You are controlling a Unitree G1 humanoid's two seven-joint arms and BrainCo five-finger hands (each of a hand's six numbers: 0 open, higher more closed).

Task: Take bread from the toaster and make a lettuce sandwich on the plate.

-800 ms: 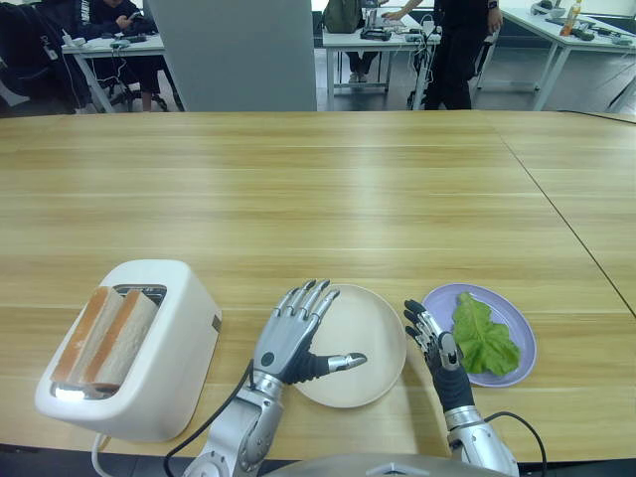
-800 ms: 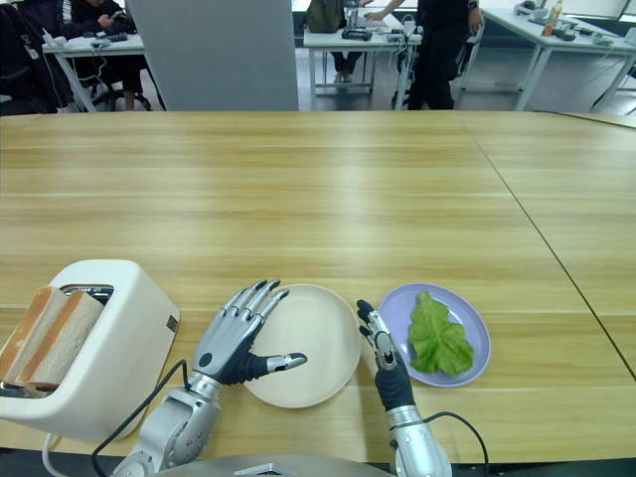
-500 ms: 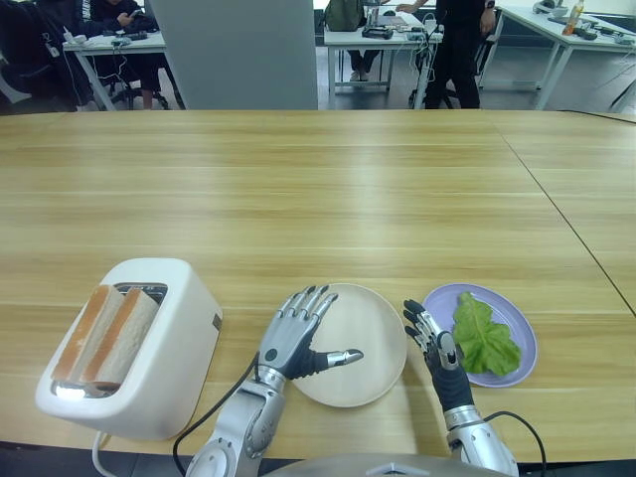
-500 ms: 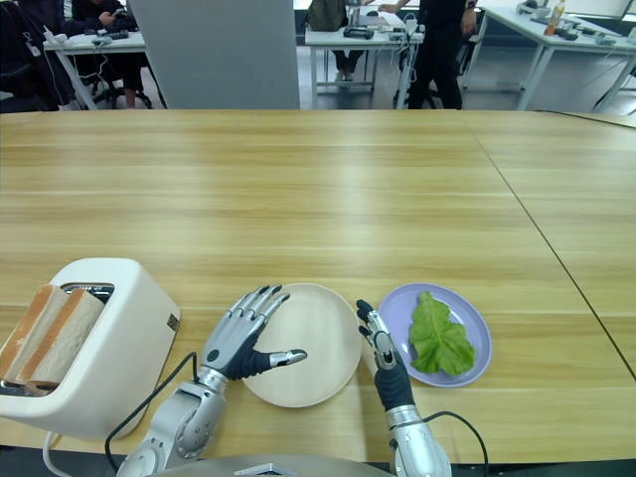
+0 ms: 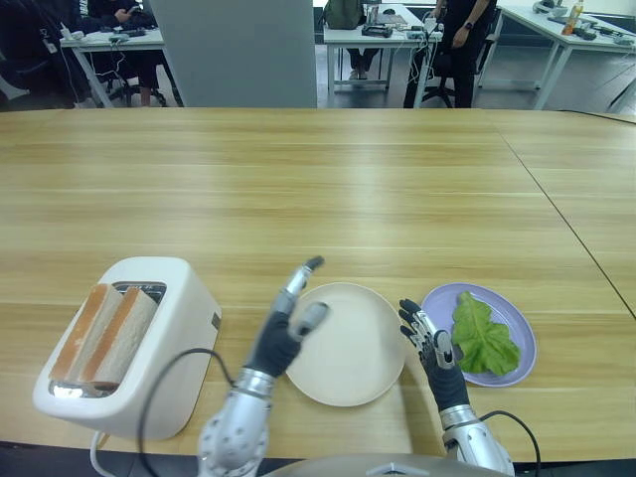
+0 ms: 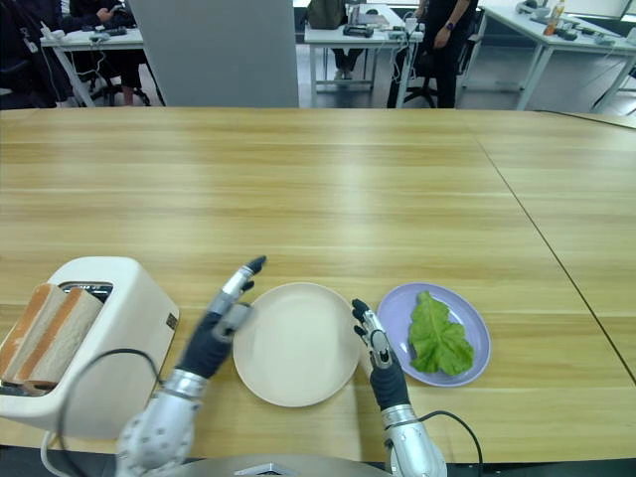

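A white toaster [image 5: 159, 328] at the near left holds two bread slices [image 5: 104, 334] upright in its slots. A bare cream plate [image 5: 348, 343] lies in the middle near the front edge. To its right a purple plate [image 5: 522, 343] carries a green lettuce leaf [image 5: 482, 335]. My left hand [image 5: 283, 328] is open and turned edge-on, between the toaster and the cream plate's left rim. My right hand [image 5: 429, 343] is open with fingers up, between the two plates. Both hands hold nothing.
The wooden table [image 5: 318, 189] stretches far back with a seam on the right [image 5: 556, 214]. A black cable [image 5: 174, 383] loops by the toaster's front. A grey partition [image 5: 238, 50] and desks stand beyond the table.
My left hand has rotated from palm-down over the cream plate's left edge to edge-on and shifted slightly left, off the plate. My right hand has barely moved.
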